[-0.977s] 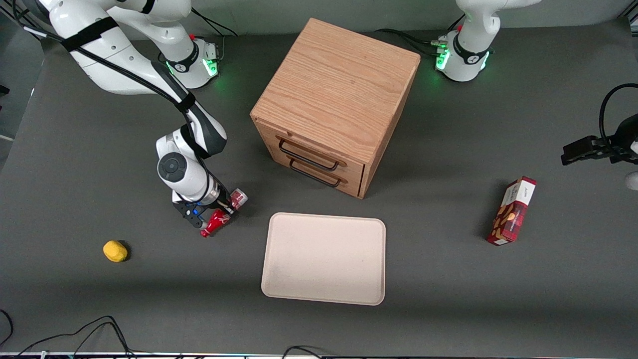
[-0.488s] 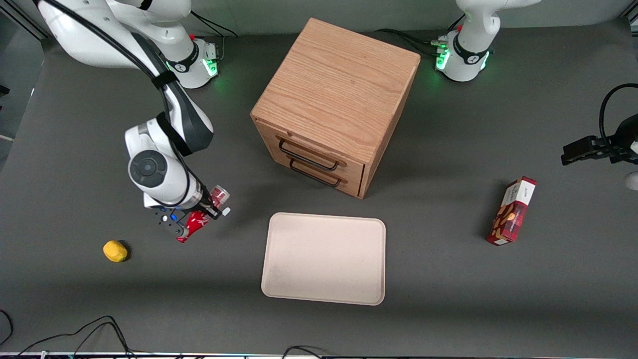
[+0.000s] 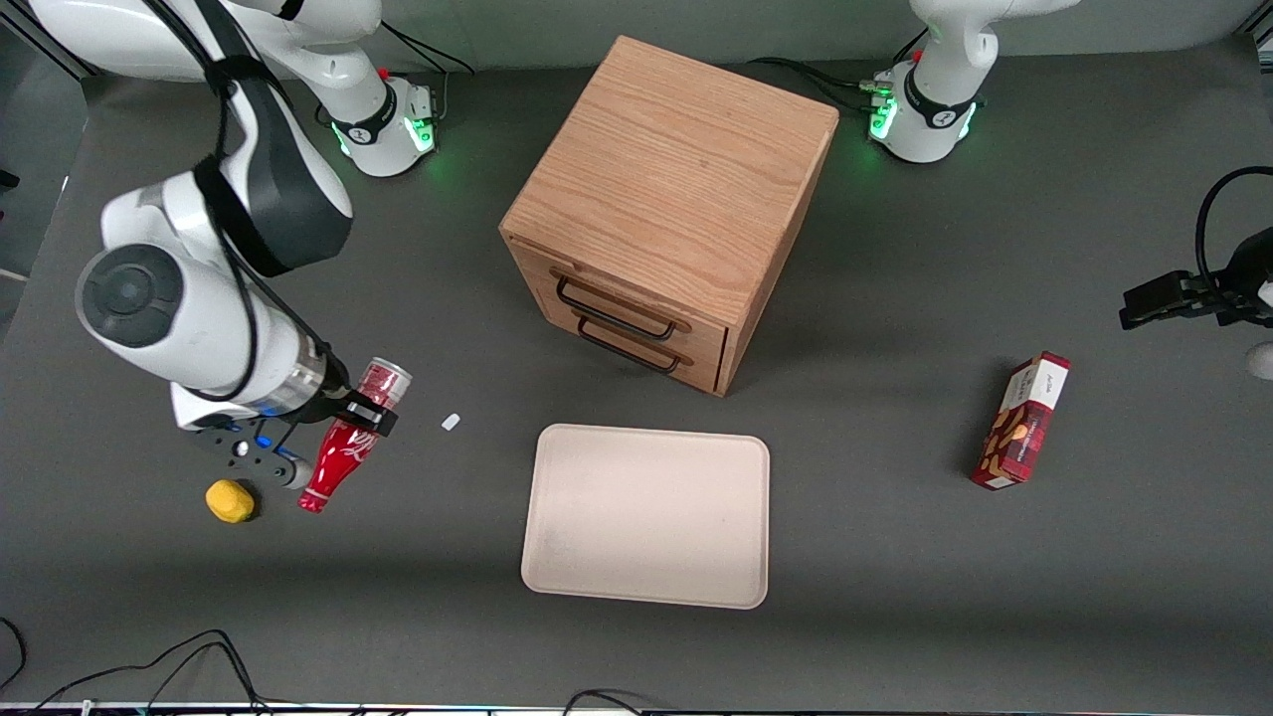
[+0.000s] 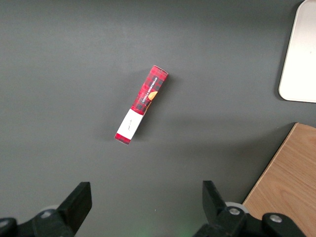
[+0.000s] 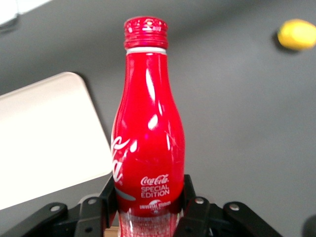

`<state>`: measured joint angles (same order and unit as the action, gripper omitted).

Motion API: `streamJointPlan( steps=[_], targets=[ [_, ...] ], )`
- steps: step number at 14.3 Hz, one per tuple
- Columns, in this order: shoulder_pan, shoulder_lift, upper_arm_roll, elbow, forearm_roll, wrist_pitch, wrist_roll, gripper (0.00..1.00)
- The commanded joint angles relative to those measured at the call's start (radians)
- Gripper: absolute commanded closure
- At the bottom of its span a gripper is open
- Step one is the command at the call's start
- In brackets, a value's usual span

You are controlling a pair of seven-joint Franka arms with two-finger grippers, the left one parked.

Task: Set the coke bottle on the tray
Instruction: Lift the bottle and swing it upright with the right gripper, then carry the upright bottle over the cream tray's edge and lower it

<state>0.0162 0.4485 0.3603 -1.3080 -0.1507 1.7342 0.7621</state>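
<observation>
Front view: wooden cabinet (image 3: 671, 204) stands at centre, drawers facing the camera.
Tray (image 3: 646, 515): lies flat at six o'clock from the cabinet, nothing on it.
Arm: right arm hangs well above the table at the working end, wrist pointing straight down.
Gripper (image 3: 350, 413): clamped on the bottle's lower body.
Coke bottle (image 3: 345, 445): held aloft, roughly level, at nine o'clock from the tray.
Lemon (image 3: 230, 500): just beside the bottle's cap.
Risk: bottle likely topples or rolls off if released tilted.

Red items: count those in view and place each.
2. The coke bottle is clamped in the right arm's tool, above the table beside the tray; the snack box lies toward the parked arm's end.
</observation>
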Motion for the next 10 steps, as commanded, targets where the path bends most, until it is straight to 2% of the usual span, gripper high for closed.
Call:
streamJointPlan(
  steps=[1,4,7,10],
  targets=[
    [0.053,0.133,0.031,0.18,-0.001,-0.021,-0.061,0.95],
    [0.11,0.218,0.032,0.223,-0.058,0.095,-0.081,0.95],
    [0.129,0.301,0.034,0.225,-0.066,0.203,-0.194,0.95],
    [0.165,0.383,0.031,0.23,-0.139,0.234,-0.254,0.95]
  ],
)
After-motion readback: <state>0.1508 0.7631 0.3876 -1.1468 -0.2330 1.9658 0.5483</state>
